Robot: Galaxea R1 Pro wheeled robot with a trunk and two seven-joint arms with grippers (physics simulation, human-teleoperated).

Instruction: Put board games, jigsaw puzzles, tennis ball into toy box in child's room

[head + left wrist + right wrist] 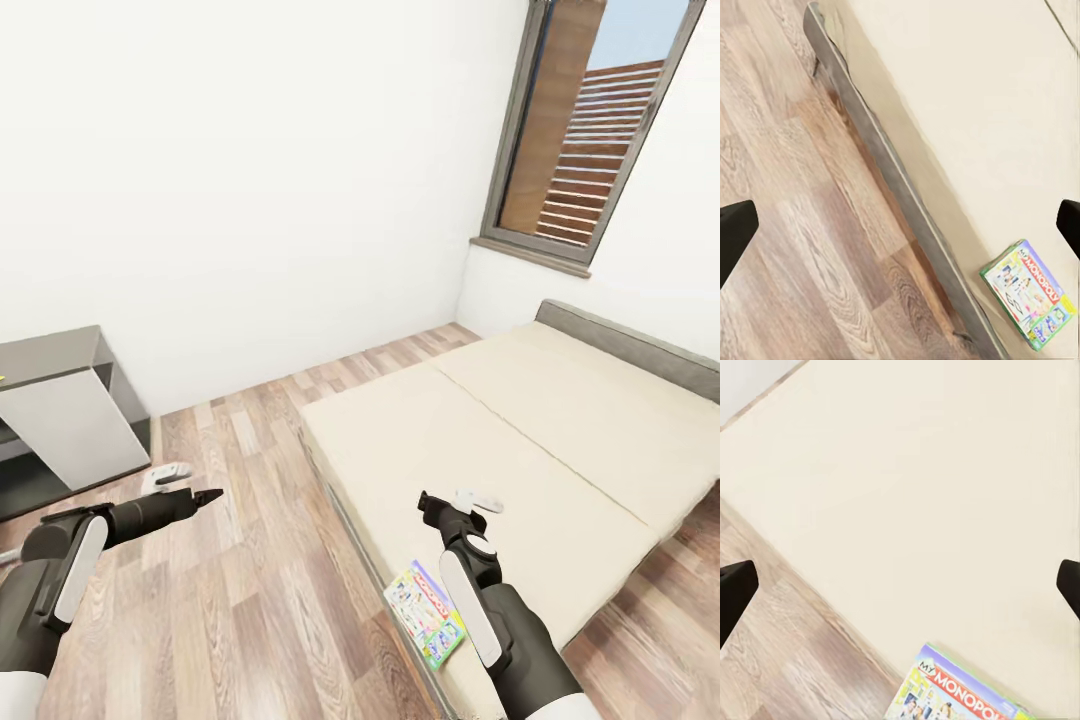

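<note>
A colourful "Monopoly" board game [425, 612] lies flat on the beige bed [520, 430], close to its near corner and edge. My right gripper [445, 508] hovers open just above and beyond the box. In the right wrist view the box [956, 694] lies on the mattress [930, 495] and the gripper [900, 589] is spread wide with nothing held. My left gripper [205, 497] is open over the wood floor to the left of the bed. Its wrist view [900, 232] shows the bed frame [892, 172] and the same box [1031, 294]. The toy box and table are out of view.
A small white part of my own arm shows just past my right gripper, and another [165, 475] by my left one. A grey and white cabinet [60, 410] stands at left. The window [585, 130] is behind the bed.
</note>
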